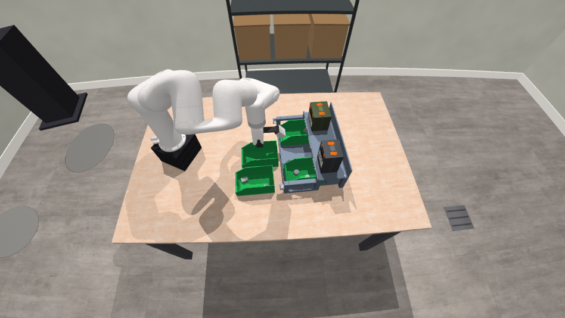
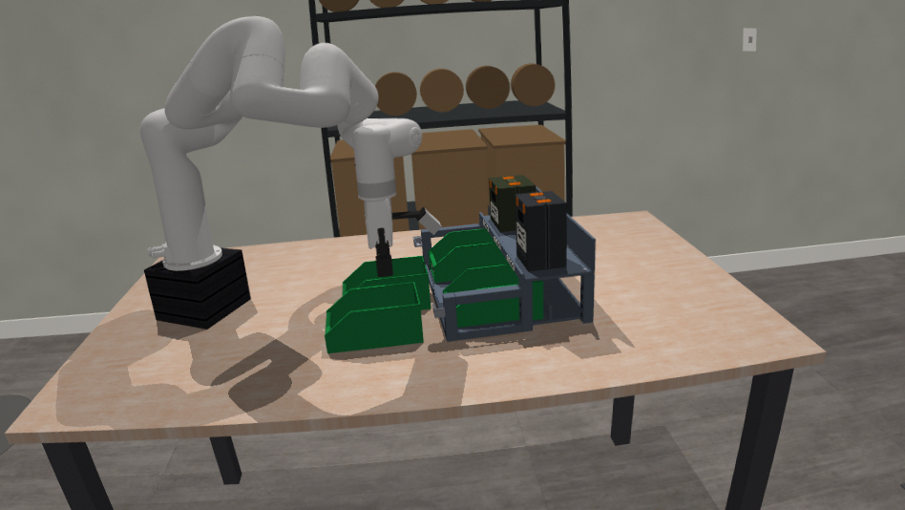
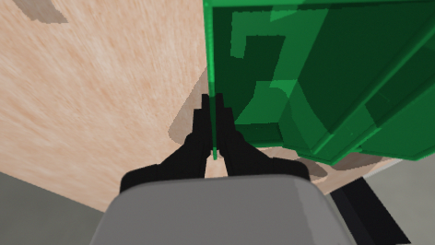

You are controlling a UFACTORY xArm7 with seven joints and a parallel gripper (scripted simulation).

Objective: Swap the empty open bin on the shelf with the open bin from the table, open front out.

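Four green open bins, two on the desk [image 1: 375, 205] [image 2: 671, 310] [image 3: 92, 87] and two in the low shelf [image 1: 342, 138] [image 2: 581, 245].

Item: the empty bin [image 1: 265, 153] [image 2: 411, 267] [image 3: 304, 41], stands at the far side of the desk pair, just left of the shelf, open front to the left. No parts visible inside.

Item: the filled bin [image 1: 254, 180] [image 2: 374, 330], stands on the desk just nearer than the empty one, open front likewise left. Contents: pale parts, one toward the left [image 1: 244, 179], a smaller one toward the right [image 1: 266, 184].

Item: the end effector [image 1: 258, 144] [image 2: 384, 268] [image 3: 212, 106], black fingers pointing down, closed on the far side wall of the empty bin; one finger inside the bin, one outside.

Item: the bin place [image 1: 296, 152], middle of the shelf row, unoccupied, between the far shelf bin [image 1: 293, 134] [image 2: 456, 244] and the near shelf bin [image 1: 300, 165] [image 2: 484, 277]. The near one carries pale parts; contents of the far one cannot be made out clearly.

Two cases with orange fittings, upright on the shelf's raised right-hand board: an olive case [image 1: 320, 118] [image 2: 502, 208], far; a black case [image 1: 331, 158] [image 2: 536, 237], near.
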